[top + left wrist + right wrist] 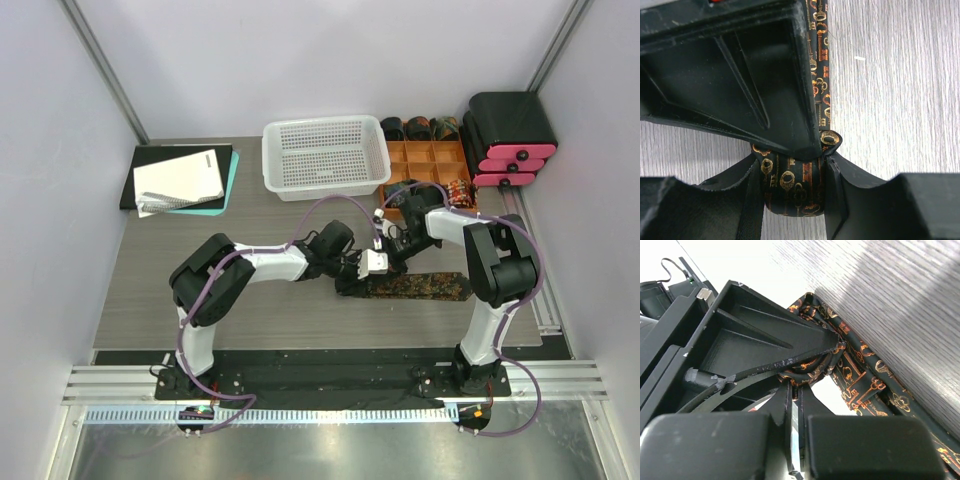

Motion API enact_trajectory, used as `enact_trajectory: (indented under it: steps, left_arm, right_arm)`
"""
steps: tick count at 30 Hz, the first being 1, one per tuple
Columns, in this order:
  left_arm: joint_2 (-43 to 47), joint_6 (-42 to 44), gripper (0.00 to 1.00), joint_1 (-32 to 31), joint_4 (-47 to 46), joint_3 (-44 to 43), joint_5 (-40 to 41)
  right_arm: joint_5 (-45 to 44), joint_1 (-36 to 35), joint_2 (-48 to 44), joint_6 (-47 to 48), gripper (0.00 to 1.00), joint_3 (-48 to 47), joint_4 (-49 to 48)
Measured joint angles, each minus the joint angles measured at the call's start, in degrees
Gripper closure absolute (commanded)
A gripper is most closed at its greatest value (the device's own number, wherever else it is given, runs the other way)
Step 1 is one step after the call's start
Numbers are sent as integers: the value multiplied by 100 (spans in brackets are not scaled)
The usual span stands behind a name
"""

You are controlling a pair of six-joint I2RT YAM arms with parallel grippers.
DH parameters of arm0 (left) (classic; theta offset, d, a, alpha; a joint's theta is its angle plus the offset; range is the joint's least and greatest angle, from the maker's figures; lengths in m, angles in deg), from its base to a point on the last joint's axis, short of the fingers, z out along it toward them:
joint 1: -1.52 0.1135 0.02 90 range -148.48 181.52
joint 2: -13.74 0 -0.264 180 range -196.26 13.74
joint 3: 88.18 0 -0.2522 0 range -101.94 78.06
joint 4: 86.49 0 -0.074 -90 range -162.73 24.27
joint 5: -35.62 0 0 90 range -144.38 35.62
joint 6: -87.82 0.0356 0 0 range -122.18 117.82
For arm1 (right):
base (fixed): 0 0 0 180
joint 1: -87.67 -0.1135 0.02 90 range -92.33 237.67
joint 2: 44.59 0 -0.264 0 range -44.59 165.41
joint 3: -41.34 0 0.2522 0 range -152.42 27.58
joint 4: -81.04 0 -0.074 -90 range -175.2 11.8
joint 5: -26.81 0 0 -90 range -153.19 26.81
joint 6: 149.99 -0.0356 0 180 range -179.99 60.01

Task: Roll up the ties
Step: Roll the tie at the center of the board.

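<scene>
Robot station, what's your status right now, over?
Left gripper clamped on rolled end of key-patterned tie. Right gripper shut, tips at that same roll. Rest of tie flat on table. White mesh basket stands well clear.

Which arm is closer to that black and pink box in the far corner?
Right. The right arm stands just in front of the black and pink box; the left arm is farther off, over on the opposite side.
</scene>
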Motion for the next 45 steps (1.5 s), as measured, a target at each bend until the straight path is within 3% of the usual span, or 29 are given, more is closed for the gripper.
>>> enact_trajectory:
  steps: [4, 9, 16, 25, 30, 45]
  left_arm:
    - [15, 46, 40, 0, -2, 13, -7]
    - [107, 125, 27, 68, 87, 81, -50]
    - [321, -216, 18, 269, 85, 313, -24]
    - [385, -713, 21, 310, -533, 599, 39]
    - [289, -824, 36, 310, -824, 603, -26]
    - [481, -916, 59, 105, -820, 575, 4]
  right_arm:
    - [57, 66, 68, 52, 99, -11, 26]
    - [188, 280, 407, 98, 99, -13, 79]
    - [352, 592, 756, 175, 99, 0, 192]
    - [472, 664, 938, 203, 99, -4, 232]
    - [595, 667, 1032, 299, 99, -37, 208]
    - [1010, 79, 1375, 63, 99, -372, -306]
